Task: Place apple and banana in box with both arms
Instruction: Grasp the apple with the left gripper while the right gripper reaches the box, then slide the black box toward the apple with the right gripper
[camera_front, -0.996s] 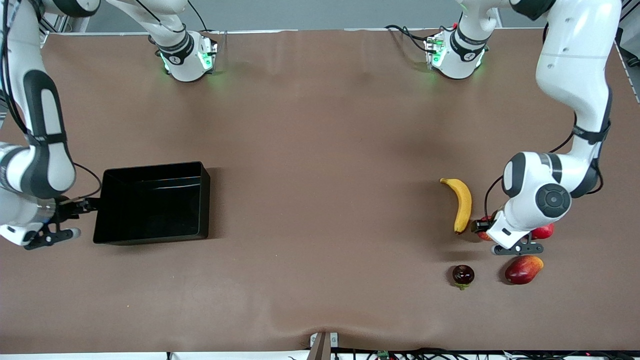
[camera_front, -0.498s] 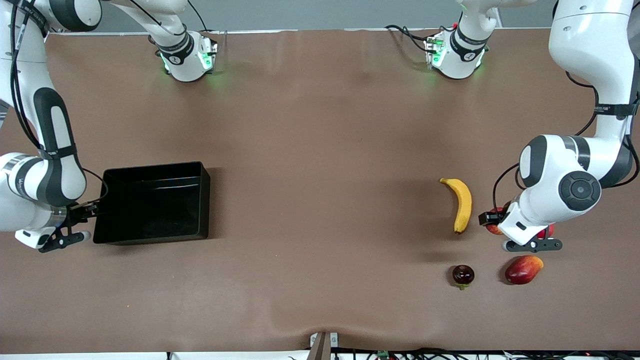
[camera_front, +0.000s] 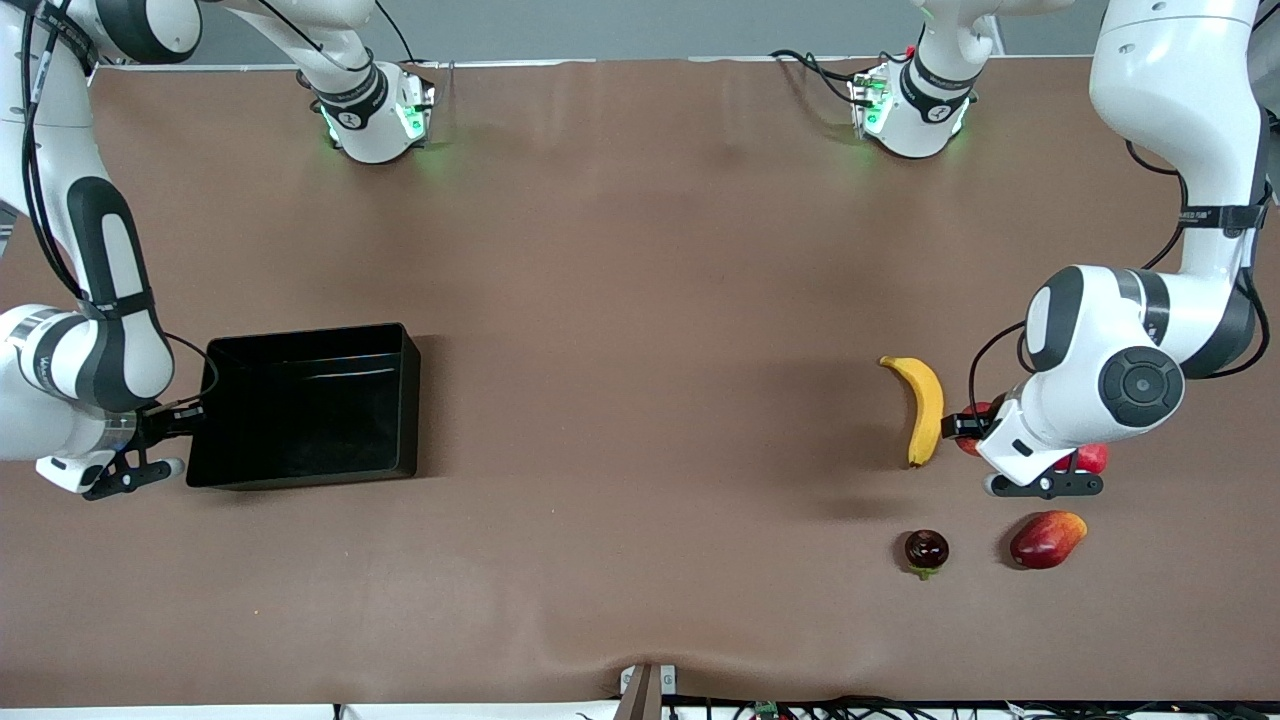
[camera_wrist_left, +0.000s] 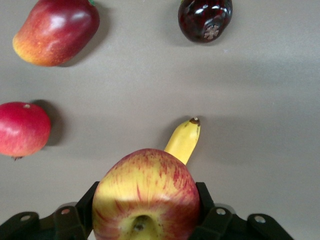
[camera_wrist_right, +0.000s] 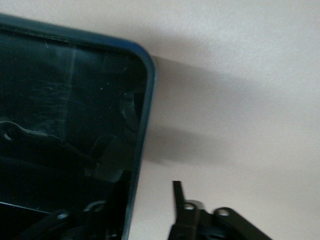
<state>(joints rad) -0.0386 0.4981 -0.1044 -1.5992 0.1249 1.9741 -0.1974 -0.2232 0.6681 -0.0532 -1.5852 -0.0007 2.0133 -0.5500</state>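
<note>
A: Even, bright light from overhead; soft shadows sit close beside the box (camera_front: 305, 410) and banana (camera_front: 925, 405)

B: Glare streaks the box's glossy walls, and the apple (camera_wrist_left: 146, 197) looks slightly soft up close

Left gripper (camera_front: 968, 428), at four o'clock, hangs raised, jaws clamped on the apple (camera_wrist_left: 146, 195); right gripper (camera_front: 186, 418) sits low at nine o'clock.

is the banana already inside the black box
No, the banana lies on the table beside the left pincer, at the left arm's end, apart from the box.
</note>
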